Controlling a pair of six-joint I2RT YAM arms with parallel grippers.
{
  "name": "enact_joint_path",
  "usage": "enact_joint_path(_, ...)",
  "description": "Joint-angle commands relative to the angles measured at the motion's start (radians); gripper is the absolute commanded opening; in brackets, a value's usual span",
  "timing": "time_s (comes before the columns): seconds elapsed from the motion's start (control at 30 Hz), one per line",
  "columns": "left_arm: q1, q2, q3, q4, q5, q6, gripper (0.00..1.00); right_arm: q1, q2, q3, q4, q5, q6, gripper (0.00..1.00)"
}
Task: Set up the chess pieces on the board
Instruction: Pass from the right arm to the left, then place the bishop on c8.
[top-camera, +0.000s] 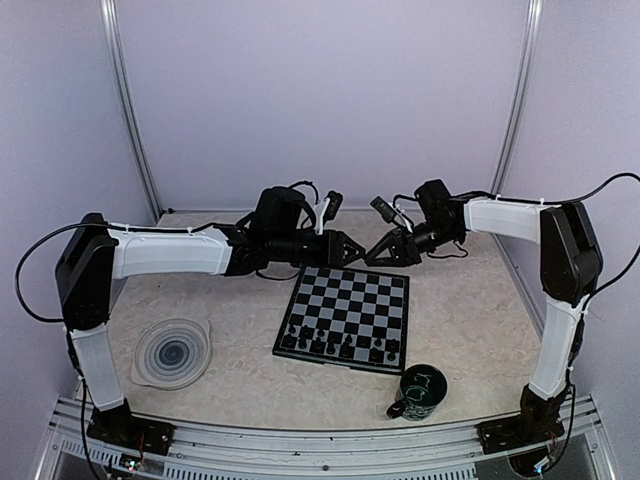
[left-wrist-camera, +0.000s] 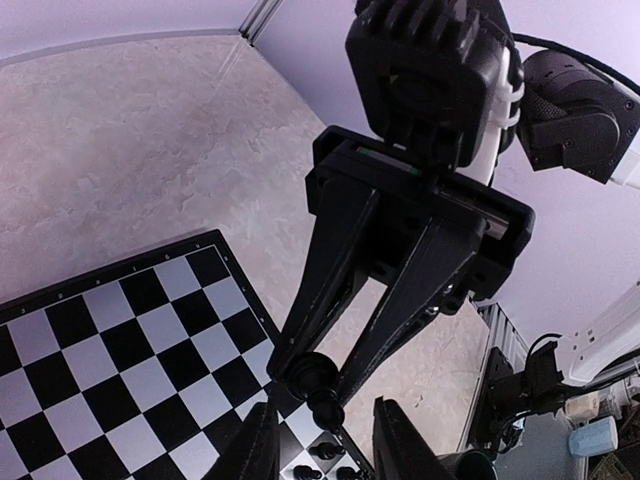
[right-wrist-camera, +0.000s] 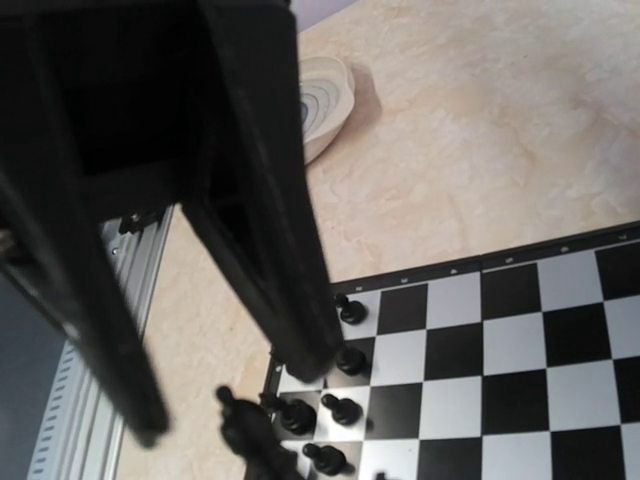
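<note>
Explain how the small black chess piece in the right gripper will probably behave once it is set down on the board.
The chess piece looks rigid and very light, as the right gripper pinches it by the fingertips alone. Being small with a narrow base, it may tip if released tilted. Its rounded form could also slip in that pinch.

Left arm (top-camera: 165, 255), right arm (top-camera: 500, 218) reaching inward, jaws nearly meeting
</note>
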Motion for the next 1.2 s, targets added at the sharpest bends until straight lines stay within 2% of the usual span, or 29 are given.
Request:
enact_joint_path(0.0, -0.005, 0.028, 0.041, -0.020, -0.001, 0.018, 0.31, 0.015, -0.041, -0.010, -0.026, 0.002, -0.036, 0.16)
enact_joint_path(0.33, -0.007, 0.062, 0.078, -0.036, 0.027, 0.027, 0.13, 0.018, -0.040, -0.010, -0.030, 0.014, -0.043, 0.17)
enact_joint_path(0.43, -0.007, 0.060, 0.082, -0.055, 0.019, 0.042, 0.08, 0.019, -0.045, -0.006, -0.037, 0.024, -0.051, 0.21)
enact_joint_path(0.57, -0.007, 0.021, 0.094, -0.149, -0.029, 0.109, 0.06, 0.012, -0.063, 0.008, -0.102, 0.056, -0.127, 0.30)
enact_joint_path(0.63, -0.007, -0.006, 0.093, -0.206, -0.044, 0.150, 0.05, 0.002, -0.082, 0.007, -0.127, 0.068, -0.160, 0.44)
enact_joint_path(0.67, -0.010, -0.027, 0.091, -0.231, -0.047, 0.170, 0.05, -0.004, -0.091, 0.003, -0.131, 0.080, -0.176, 0.80)
enact_joint_path(0.7, -0.016, -0.038, 0.091, -0.261, -0.051, 0.192, 0.05, -0.010, -0.097, 0.004, -0.140, 0.097, -0.189, 0.97)
enact_joint_path(0.9, -0.116, -0.088, 0.092, -0.451, -0.134, 0.358, 0.05, -0.067, -0.105, -0.013, -0.072, 0.242, -0.126, 0.99)
enact_joint_path(1.03, -0.169, -0.078, 0.095, -0.508, -0.167, 0.373, 0.05, -0.079, -0.111, -0.028, -0.031, 0.365, -0.100, 0.99)
enact_joint_path(1.17, -0.211, -0.052, 0.107, -0.530, -0.188, 0.395, 0.05, -0.080, -0.111, -0.036, -0.021, 0.384, -0.100, 0.99)
